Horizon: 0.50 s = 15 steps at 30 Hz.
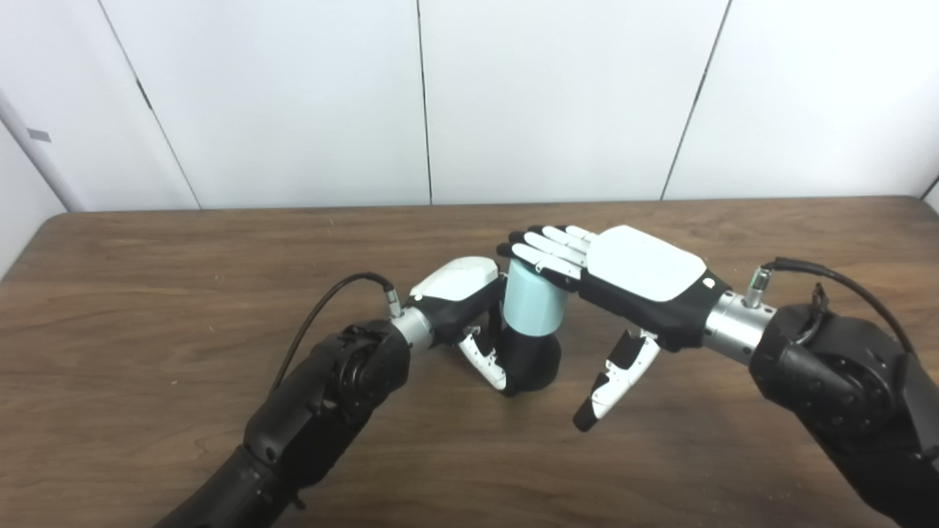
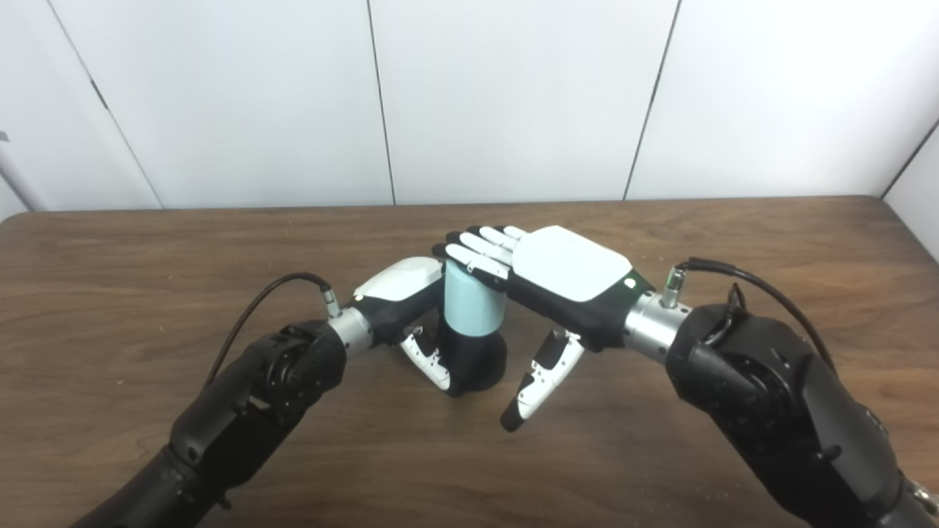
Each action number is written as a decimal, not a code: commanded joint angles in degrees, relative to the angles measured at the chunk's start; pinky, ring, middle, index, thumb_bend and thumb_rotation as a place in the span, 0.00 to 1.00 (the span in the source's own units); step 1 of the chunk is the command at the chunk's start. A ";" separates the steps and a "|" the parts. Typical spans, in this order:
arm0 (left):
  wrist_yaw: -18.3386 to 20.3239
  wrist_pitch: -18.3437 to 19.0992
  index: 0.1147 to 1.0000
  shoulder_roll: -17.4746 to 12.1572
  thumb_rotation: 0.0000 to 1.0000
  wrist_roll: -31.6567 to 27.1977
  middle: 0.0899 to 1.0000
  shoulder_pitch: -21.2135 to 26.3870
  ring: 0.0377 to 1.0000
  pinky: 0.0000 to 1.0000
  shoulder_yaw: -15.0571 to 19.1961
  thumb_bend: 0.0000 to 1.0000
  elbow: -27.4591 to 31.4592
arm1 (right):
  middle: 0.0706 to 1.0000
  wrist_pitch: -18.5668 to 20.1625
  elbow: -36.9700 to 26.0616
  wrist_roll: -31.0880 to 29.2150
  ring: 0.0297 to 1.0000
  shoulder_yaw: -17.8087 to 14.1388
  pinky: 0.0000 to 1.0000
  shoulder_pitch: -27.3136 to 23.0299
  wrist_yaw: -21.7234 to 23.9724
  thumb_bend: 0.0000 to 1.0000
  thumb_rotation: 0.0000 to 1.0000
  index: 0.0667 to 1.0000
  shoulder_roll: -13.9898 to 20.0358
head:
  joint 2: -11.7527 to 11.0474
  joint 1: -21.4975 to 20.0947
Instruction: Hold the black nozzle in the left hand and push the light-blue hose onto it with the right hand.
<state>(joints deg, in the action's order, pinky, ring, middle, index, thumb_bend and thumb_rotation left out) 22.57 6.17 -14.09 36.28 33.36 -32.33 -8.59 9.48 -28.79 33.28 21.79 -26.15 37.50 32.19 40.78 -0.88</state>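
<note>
The black nozzle (image 1: pixel 532 363) stands upright on the wooden table (image 1: pixel 147 293), near its middle. A short light-blue hose piece (image 1: pixel 534 301) sits on top of it, like a cylinder. My left hand (image 1: pixel 462 301) wraps around the nozzle from the left, thumb curled across its front. My right hand (image 1: pixel 623 279) lies flat, palm down, with its fingers (image 1: pixel 546 253) stretched over the top of the hose. Its thumb (image 1: pixel 612 381) hangs down, away from the nozzle. Whether the fingers press on the hose top is hard to tell.
Bare wood surrounds the two hands on all sides. A white panelled wall (image 1: pixel 550 95) rises behind the table's far edge. Cables loop from both wrists (image 1: pixel 330 301).
</note>
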 commanded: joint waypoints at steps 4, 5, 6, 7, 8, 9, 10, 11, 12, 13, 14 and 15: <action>3.10 1.56 0.42 -1.07 0.00 1.38 0.44 -1.39 0.58 1.00 -1.19 0.53 -1.40 | 1.00 1.94 1.92 -0.63 1.00 3.83 1.00 1.74 5.63 0.95 0.45 1.00 -0.67 | 0.11 -0.12; 3.05 1.53 0.42 -1.05 0.00 1.39 0.44 -1.36 0.58 1.00 -1.18 0.53 -1.48 | 1.00 1.44 1.97 -0.50 1.00 4.18 1.00 1.53 5.59 0.95 0.45 1.00 -0.76 | 0.13 -0.15; 3.00 1.48 0.42 -1.04 0.00 1.41 0.44 -1.35 0.58 1.00 -1.19 0.53 -1.50 | 1.00 0.62 2.06 -0.40 1.00 4.58 1.00 1.14 5.53 0.95 0.45 1.00 -0.75 | 0.15 -0.18; 2.97 1.46 0.42 -1.03 0.00 1.41 0.44 -1.34 0.58 1.00 -1.19 0.53 -1.51 | 1.00 0.08 2.12 -0.36 1.00 4.88 1.00 0.86 5.45 0.95 0.45 1.00 -0.69 | 0.14 -0.16; 2.92 1.41 0.42 -1.01 0.00 1.44 0.43 -1.34 0.58 1.00 -1.20 0.53 -1.46 | 1.00 -0.93 2.34 -0.41 1.00 5.31 1.00 0.21 5.38 0.95 0.45 1.00 -0.63 | 0.18 -0.05; 2.90 1.38 0.42 -0.99 0.00 1.47 0.44 -1.33 0.58 1.00 -1.22 0.53 -1.42 | 1.00 -1.58 2.51 -0.48 1.00 5.57 1.00 -0.22 5.34 0.95 0.45 1.00 -0.59 | 0.22 0.01; 2.87 1.36 0.42 -0.97 0.00 1.50 0.44 -1.32 0.59 1.00 -1.24 0.53 -1.39 | 1.00 -2.01 2.65 -0.57 1.00 5.76 1.00 -0.56 5.31 0.95 0.45 1.00 -0.57 | 0.22 0.01; 2.84 1.35 0.42 -0.95 0.00 1.56 0.44 -1.33 0.59 1.00 -1.27 0.53 -1.34 | 1.00 -2.38 2.78 -0.65 1.00 5.92 1.00 -0.88 5.28 0.95 0.45 1.00 -0.56 | 0.29 0.02; 2.79 1.34 0.42 -0.93 0.00 1.62 0.44 -1.38 0.59 1.00 -1.29 0.53 -1.26 | 1.00 -2.51 2.88 -0.73 1.00 6.07 1.00 -1.10 5.35 0.95 0.45 1.00 -0.56 | 0.29 0.02; 2.76 1.34 0.42 -0.91 0.00 1.66 0.44 -1.42 0.59 1.00 -1.31 0.53 -1.19 | 1.00 -2.60 2.95 -0.80 1.00 6.18 1.00 -1.25 5.39 0.95 0.45 1.00 -0.54 | 0.28 -0.03; 2.72 1.34 0.42 -0.88 0.00 1.68 0.44 -1.44 0.59 1.00 -1.31 0.53 -1.22 | 1.00 -2.61 2.95 -0.87 1.00 6.28 1.00 -1.27 5.45 0.95 0.45 1.00 -0.49 | 0.28 -0.03; 2.64 1.25 0.41 -0.86 0.00 1.65 0.44 -1.44 0.59 1.00 -1.30 0.53 -1.36 | 1.00 -2.71 2.93 -0.95 1.00 6.38 1.00 -1.12 5.50 0.95 0.45 1.00 -0.31 | 0.28 -0.03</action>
<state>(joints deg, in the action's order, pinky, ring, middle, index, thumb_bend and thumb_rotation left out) 22.67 6.25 -14.55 36.27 33.30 -32.12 -8.57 8.76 -27.30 33.86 25.00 -28.40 37.78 31.38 41.04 -0.88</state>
